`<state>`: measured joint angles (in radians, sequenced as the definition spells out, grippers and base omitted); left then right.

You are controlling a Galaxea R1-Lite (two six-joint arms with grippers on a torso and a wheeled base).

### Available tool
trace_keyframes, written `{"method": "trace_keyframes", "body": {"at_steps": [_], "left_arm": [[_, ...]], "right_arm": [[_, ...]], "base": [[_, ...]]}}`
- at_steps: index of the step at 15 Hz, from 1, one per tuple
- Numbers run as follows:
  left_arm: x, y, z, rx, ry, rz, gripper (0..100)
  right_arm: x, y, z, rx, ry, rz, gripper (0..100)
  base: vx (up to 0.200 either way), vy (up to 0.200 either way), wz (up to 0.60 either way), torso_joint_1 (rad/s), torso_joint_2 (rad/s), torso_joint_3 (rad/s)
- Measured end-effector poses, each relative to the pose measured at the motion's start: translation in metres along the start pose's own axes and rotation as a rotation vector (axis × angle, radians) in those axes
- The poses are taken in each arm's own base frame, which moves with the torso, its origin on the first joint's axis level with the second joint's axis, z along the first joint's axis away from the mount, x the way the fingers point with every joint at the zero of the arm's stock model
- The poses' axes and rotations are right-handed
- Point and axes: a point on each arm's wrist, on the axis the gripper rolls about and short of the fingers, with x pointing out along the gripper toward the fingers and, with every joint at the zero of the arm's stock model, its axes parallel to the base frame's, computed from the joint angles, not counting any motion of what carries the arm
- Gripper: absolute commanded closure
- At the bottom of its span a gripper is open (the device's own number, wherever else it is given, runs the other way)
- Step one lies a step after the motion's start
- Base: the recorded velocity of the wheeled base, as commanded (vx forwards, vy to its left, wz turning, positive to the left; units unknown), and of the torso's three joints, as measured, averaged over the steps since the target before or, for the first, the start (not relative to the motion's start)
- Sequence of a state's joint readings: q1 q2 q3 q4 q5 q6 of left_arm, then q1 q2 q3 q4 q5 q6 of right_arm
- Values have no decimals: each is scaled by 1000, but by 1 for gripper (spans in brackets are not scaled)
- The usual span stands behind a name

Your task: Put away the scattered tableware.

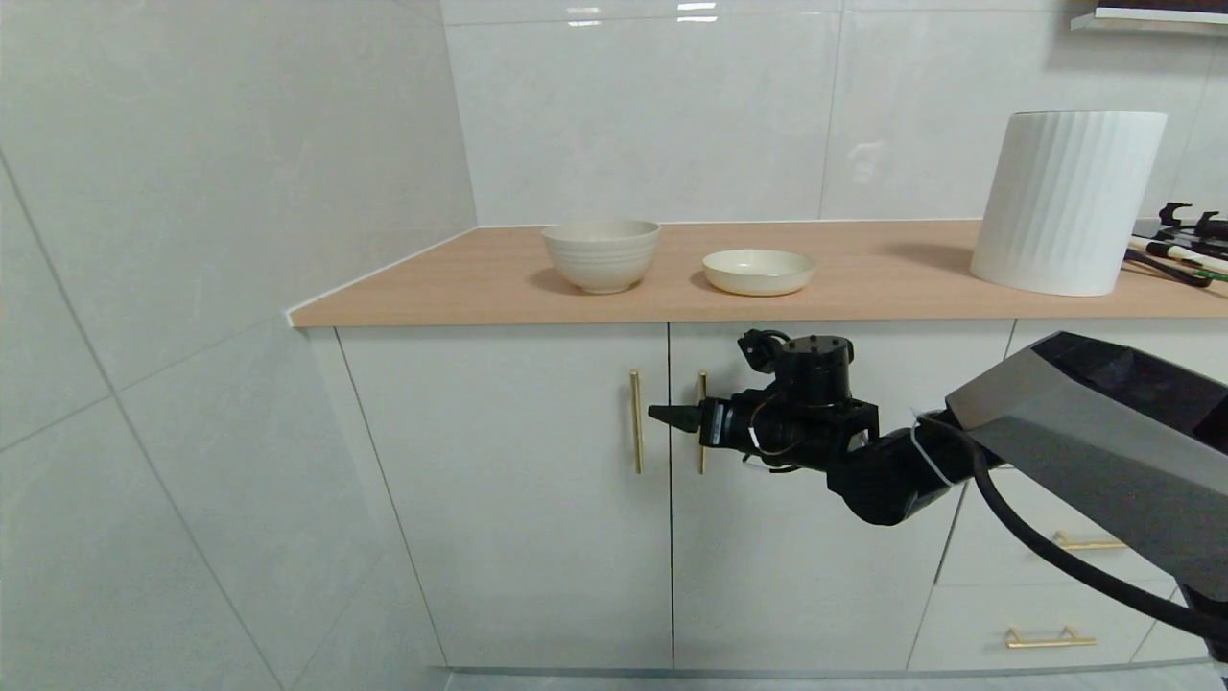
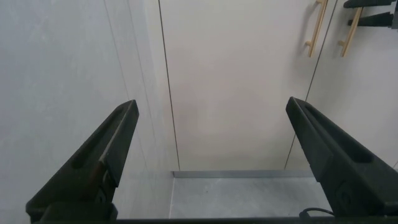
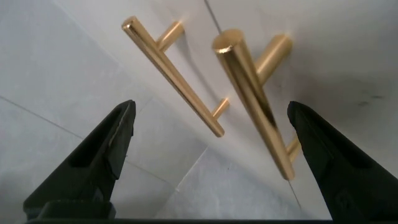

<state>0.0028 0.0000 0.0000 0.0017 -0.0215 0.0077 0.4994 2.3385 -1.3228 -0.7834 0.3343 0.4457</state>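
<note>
A cream ribbed bowl (image 1: 601,254) and a shallow cream dish (image 1: 758,271) sit side by side on the wooden countertop (image 1: 460,278). Below them, my right gripper (image 1: 672,417) is held level in front of the white cabinet doors, at the two vertical gold handles. In the right wrist view the right gripper (image 3: 211,162) is open, with the nearer gold handle (image 3: 255,106) between its fingers and the other handle (image 3: 171,74) beside it; neither is gripped. My left gripper (image 2: 211,155) is open and empty, low down and facing the left cabinet door (image 2: 236,93).
A tall white ribbed container (image 1: 1070,202) stands at the counter's right, with several utensils (image 1: 1180,254) to the right of it. A tiled wall (image 1: 192,336) closes the left side. Drawers with gold pulls (image 1: 1046,638) lie lower right. The far gold handles (image 2: 316,28) appear in the left wrist view.
</note>
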Motion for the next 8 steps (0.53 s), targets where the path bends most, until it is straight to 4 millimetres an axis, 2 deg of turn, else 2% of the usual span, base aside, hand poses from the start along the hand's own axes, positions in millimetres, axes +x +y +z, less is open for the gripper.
{"method": "trace_keyframes", "body": {"at_steps": [8], "left_arm": [[0,0,0,0,0,0,0]], "right_arm": [[4,12,-10,-16,-16,44,0]], "base": [[0,0,0,0,0,0]]}}
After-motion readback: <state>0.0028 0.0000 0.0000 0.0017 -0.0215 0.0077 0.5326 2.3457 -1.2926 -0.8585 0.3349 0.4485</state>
